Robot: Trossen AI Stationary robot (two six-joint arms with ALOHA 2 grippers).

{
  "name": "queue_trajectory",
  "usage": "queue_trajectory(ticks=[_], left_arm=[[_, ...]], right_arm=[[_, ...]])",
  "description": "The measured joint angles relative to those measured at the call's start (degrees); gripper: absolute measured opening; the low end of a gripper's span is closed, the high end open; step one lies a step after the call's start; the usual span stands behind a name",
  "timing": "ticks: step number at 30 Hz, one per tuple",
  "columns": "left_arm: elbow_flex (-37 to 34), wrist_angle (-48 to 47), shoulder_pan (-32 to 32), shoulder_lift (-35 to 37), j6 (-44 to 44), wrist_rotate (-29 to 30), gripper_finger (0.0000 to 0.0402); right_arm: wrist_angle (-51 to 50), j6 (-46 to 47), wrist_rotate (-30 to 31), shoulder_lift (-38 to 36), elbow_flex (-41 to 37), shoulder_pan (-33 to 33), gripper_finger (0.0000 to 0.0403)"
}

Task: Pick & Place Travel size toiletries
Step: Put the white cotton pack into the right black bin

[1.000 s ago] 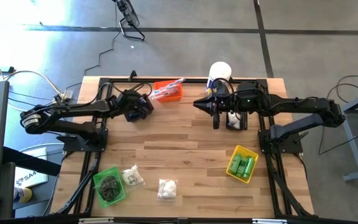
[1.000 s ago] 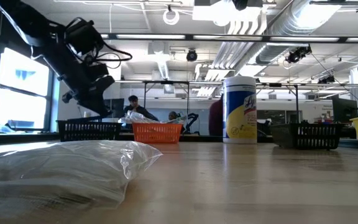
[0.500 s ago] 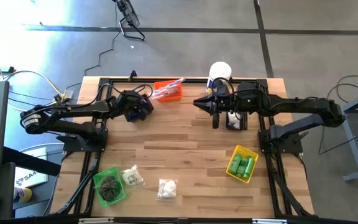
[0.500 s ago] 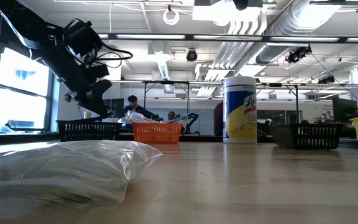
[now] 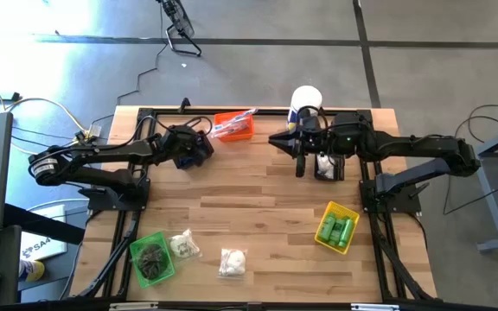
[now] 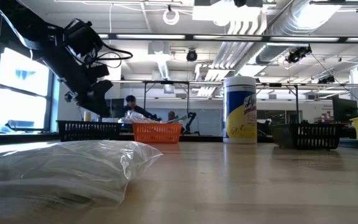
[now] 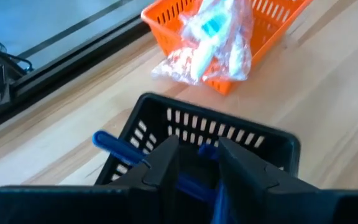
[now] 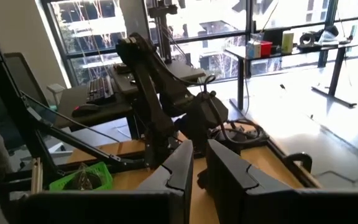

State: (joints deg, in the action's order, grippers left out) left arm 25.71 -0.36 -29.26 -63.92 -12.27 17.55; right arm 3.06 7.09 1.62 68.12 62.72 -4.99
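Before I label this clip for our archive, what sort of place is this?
Most likely a robotics lab or workshop in an open-plan office: a wooden table framed by dark rails, exposed ceiling ducts with strip lights, and desks with a keyboard beside large windows.

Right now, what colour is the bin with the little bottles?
Yellow bin, holding green bottles; the high view shows it best.

yellow label on white canister [image 6: 240,109], lettering perhaps unreadable

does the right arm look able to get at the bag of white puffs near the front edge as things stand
Probably yes: the bag of white puffs lies in the open on bare table, nothing over it; the right gripper hangs farther back.
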Motion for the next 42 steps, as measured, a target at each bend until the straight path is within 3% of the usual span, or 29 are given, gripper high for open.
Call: queue_trajectory(ticks=[15, 19, 25, 34, 42], left_arm=[[0.04, 4.99, 0.03, 0.0, -5.87, -2.68, 0.0118], [1.27, 8.11, 0.03, 0.04, -13.3, -8.24, 0.0118], [4.7, 7.45, 0.57, 0.09, -14.37, -17.42, 0.0118], [7.23, 5.35, 9.99, 0.11, -15.21, -18.72, 0.0118], [7.43, 2.25, 19.41, 1.85, -17.97, -14.18, 0.0118]], right_arm=[[7.02, -9.87, 6.46, 0.02, 0.02, -0.04, 0.0038], [8.28, -11.9, 7.33, 0.55, 0.02, -0.04, 0.0038], [9.0, -12.93, 8.93, 0.59, 0.02, -1.37, 0.0038], [10.52, -11.12, 8.81, 0.59, 0.02, -3.48, 0.0038], [11.36, -10.45, 8.8, 0.59, 0.02, -3.43, 0.0038]])
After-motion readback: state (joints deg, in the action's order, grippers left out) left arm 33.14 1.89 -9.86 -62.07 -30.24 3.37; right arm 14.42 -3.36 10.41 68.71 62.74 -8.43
